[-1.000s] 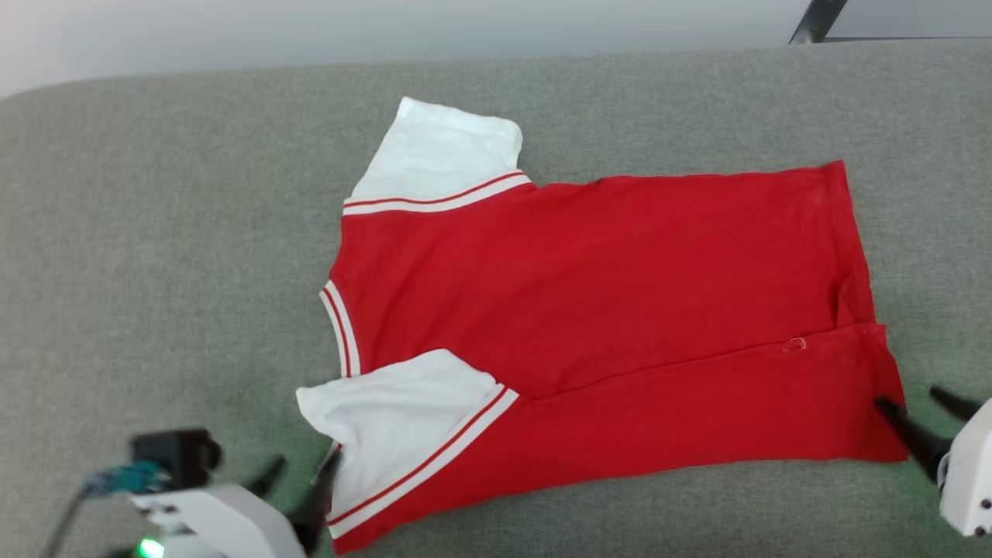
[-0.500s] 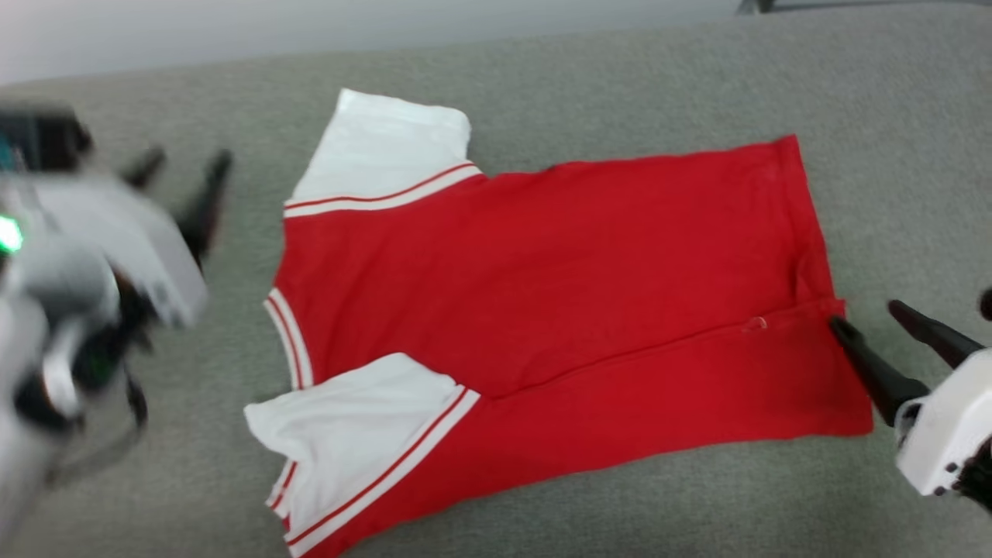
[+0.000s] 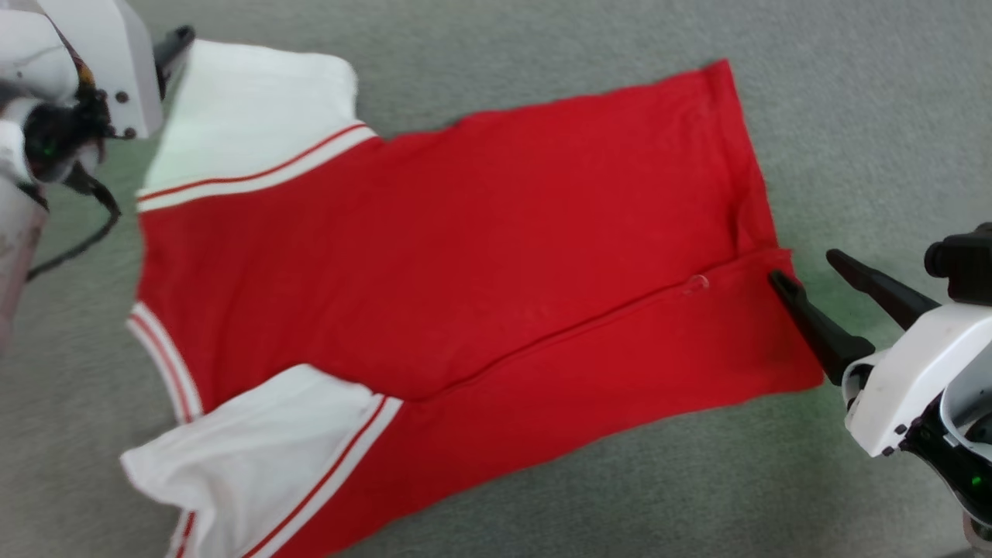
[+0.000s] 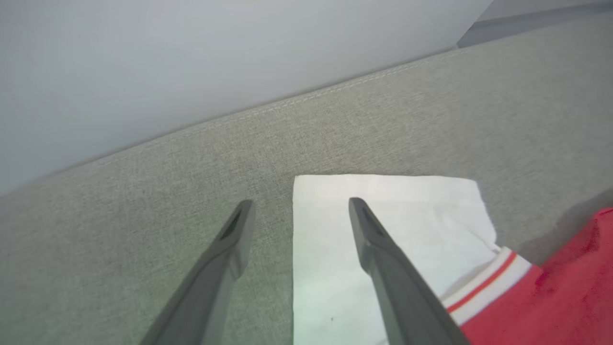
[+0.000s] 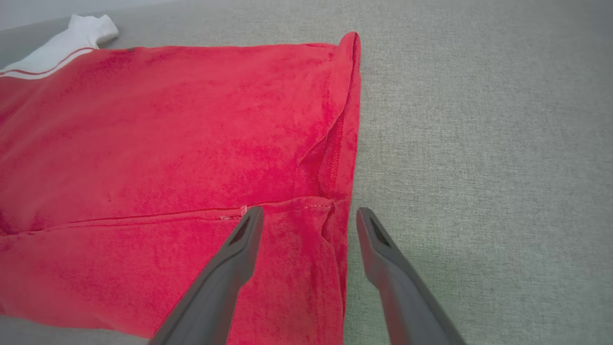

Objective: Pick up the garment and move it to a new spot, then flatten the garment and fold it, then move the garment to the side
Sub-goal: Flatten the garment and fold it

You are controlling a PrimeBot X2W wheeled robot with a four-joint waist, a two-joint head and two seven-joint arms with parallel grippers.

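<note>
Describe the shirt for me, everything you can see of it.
The shirt is red knit-looking cloth with white short sleeves joined by red-and-white striped trim, and a striped collar. It lies spread nearly flat on the grey fabric surface, its near long side folded in over the body. The open left gripper straddles the edge of the far sleeve; the open right gripper straddles the hem. Contact is unclear.

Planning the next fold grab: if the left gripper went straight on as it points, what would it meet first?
Likely the white sleeve of the garment: the open left gripper straddles its edge, one finger over the sleeve, the other over the grey cushion. How high it hangs above them is unclear.
</note>
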